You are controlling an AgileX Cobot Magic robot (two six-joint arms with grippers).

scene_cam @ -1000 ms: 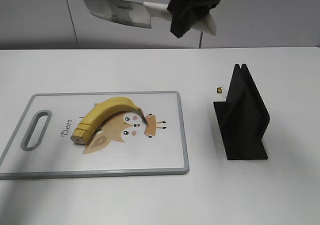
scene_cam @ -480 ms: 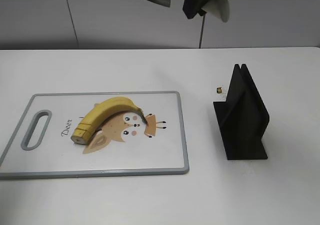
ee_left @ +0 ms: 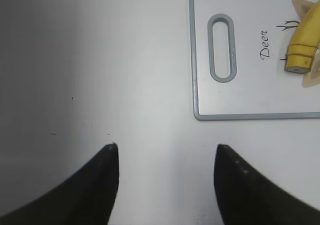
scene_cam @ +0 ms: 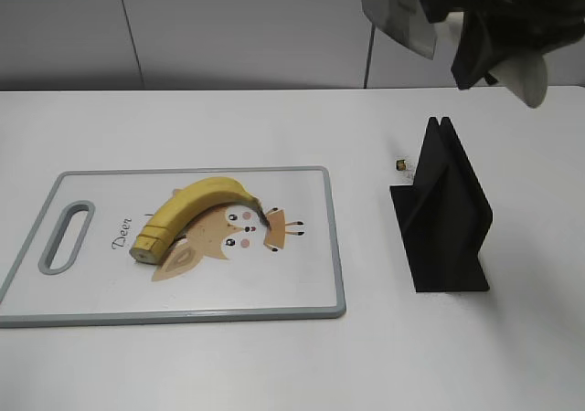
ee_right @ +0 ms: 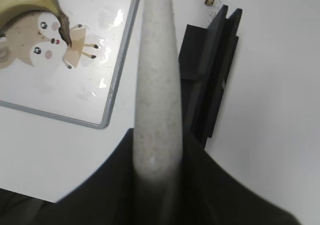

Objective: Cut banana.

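Yellow banana (scene_cam: pixel 196 208): unpeeled, curved, lying on the cutting board (scene_cam: pixel 311 274), arched over the deer print (scene_cam: pixel 233 233); dark stem tip toward the board's middle, flat blunt end toward the handle slot (scene_cam: pixel 66 237); faint cut lines visible near the blunt end, pieces not separated.
Cutting board: white with grey rim, flat on the white counter (scene_cam: pixel 274 365), left of centre in the exterior view.
Cleaver (scene_cam: pixel 398 14): held high near the top right of the exterior view, above the black stand (scene_cam: pixel 443 215), well apart from the banana; steel blade pointing left, pale handle running through the grip.
Right tool (ee_right: pixel 155 170): clenched on the cleaver's pale handle, black fingers on both sides of it in the right wrist view.
Left tool (ee_left: pixel 165 157): released, dark fingers (ee_left: pixel 102 185) spread apart with bare counter between them, near the board's slotted end, touching nothing.
Black stand: upright on the counter, right of the board, slot at its top.
Small brass-coloured object (scene_cam: pixel 400 164): on the counter just beside the stand's far edge; too small to identify.
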